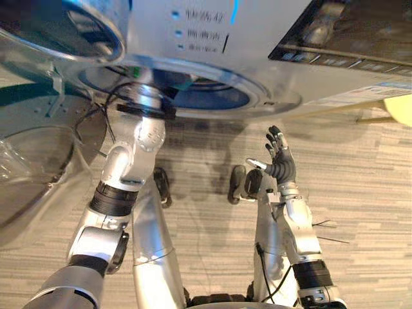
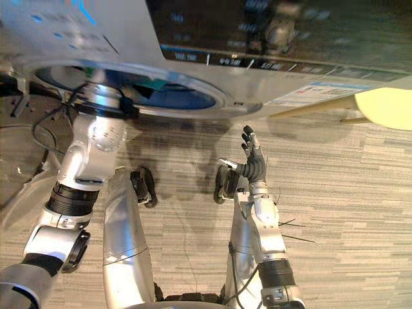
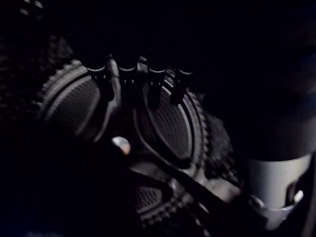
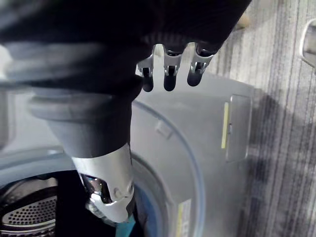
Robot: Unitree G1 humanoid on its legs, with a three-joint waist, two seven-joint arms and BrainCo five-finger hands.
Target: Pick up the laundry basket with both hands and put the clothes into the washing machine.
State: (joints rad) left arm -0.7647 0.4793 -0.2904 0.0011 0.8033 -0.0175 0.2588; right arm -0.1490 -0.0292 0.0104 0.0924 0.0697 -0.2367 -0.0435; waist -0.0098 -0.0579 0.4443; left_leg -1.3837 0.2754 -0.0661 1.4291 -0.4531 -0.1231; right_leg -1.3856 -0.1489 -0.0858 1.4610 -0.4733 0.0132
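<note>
Left hand (image 3: 126, 85) is deep inside the washing machine (image 1: 193, 38) drum (image 3: 170, 123), fingers straight and holding nothing. Right hand (image 1: 281, 164) hangs spread wide before the machine. Whether clothes lie in the dark drum cannot be told.

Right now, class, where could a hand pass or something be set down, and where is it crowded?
Free: the floor to the right of the right hand, bordered by the washer front and a yellow object. Crowded: the washer's opening, which the left arm reaches into, with the open door beside it.
</note>
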